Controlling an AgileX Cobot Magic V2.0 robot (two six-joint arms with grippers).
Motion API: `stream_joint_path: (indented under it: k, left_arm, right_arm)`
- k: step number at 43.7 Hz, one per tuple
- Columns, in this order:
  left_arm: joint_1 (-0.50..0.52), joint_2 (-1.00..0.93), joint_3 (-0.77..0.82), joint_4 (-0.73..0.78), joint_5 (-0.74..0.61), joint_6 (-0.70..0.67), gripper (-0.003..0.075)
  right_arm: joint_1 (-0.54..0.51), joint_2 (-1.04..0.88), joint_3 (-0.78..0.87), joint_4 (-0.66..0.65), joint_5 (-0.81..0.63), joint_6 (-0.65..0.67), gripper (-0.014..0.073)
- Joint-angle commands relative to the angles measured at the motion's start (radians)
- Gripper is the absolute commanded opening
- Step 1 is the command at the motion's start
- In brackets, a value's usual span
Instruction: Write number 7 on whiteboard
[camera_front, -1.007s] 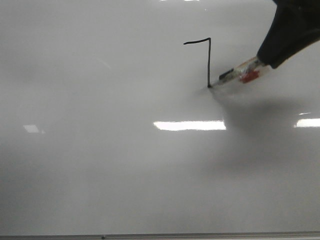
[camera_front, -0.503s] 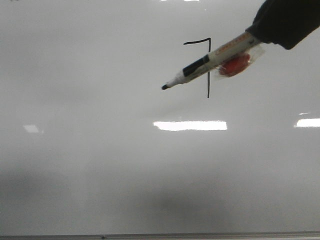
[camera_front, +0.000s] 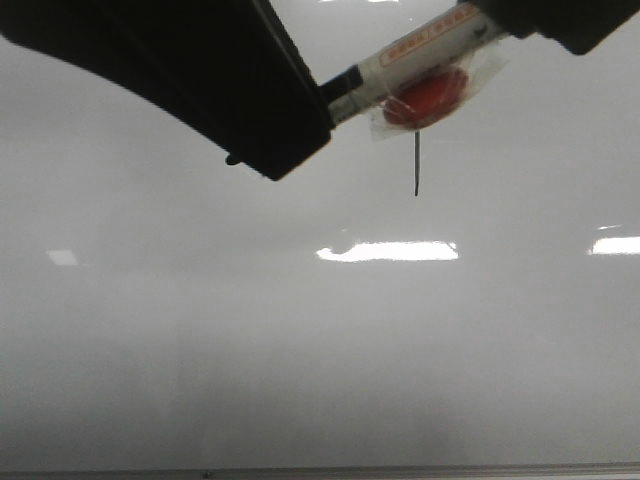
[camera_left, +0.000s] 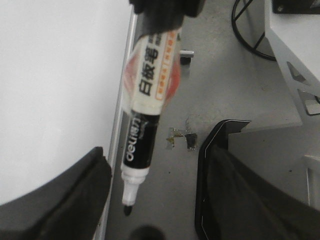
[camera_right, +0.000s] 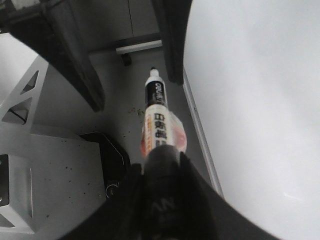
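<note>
Metal edge strip (camera_front: 320, 471) runs along the near side of the large glossy pale-grey whiteboard (camera_front: 300, 340). Farther in, only the lower stem of the thin black number 7 (camera_front: 416, 165) shows, right of centre. Above it, the right fingers (camera_right: 161, 165) are clamped on a white-and-black marker pen (camera_front: 400, 62); the left fingers (camera_left: 150, 200) stand apart around its tip.

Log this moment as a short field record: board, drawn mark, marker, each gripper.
whiteboard: glossy pale grey, bright light reflections, thin edge strip
number 7: only the lower stem shows in front view; top hidden behind marker
marker: uncapped, tip bare, off the board
right gripper: shut on marker
left gripper: open, fingers either side of the marker tip
</note>
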Motion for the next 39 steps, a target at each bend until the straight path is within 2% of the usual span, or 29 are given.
stream_joint_path:
  k: [1, 9, 15, 30, 33, 35, 39]
  left_arm:
    - [-0.010, -0.006, -0.038, -0.073, -0.052, 0.035, 0.0420]
    - [-0.010, 0.004, -0.038, -0.143, -0.067, 0.105, 0.0420]
    - [-0.010, 0.004, -0.038, -0.146, -0.074, 0.108, 0.0404]
    - [-0.010, 0.004, -0.038, -0.120, -0.073, 0.108, 0.0092]
    - [-0.010, 0.004, -0.038, -0.120, -0.073, 0.106, 0.0066]
    - [-0.010, 0.004, -0.038, -0.120, -0.073, 0.106, 0.0062]
    - [-0.010, 0.004, -0.038, -0.112, -0.073, 0.100, 0.0062]
  right_arm:
    - [-0.001, -0.020, -0.027, 0.054, -0.030, -0.011, -0.0058]
    - [-0.001, -0.020, -0.027, 0.054, -0.033, -0.011, -0.0058]
    - [-0.001, -0.020, -0.027, 0.054, -0.033, -0.011, -0.0058]
    - [-0.001, -0.020, -0.027, 0.054, -0.035, -0.010, -0.0049]
    - [-0.001, -0.020, -0.027, 0.054, -0.035, -0.010, 0.0012]
    - [-0.001, -0.020, -0.027, 0.054, -0.033, -0.010, 0.0083]
    - [-0.001, -0.020, -0.027, 0.052, -0.027, -0.010, 0.0313]
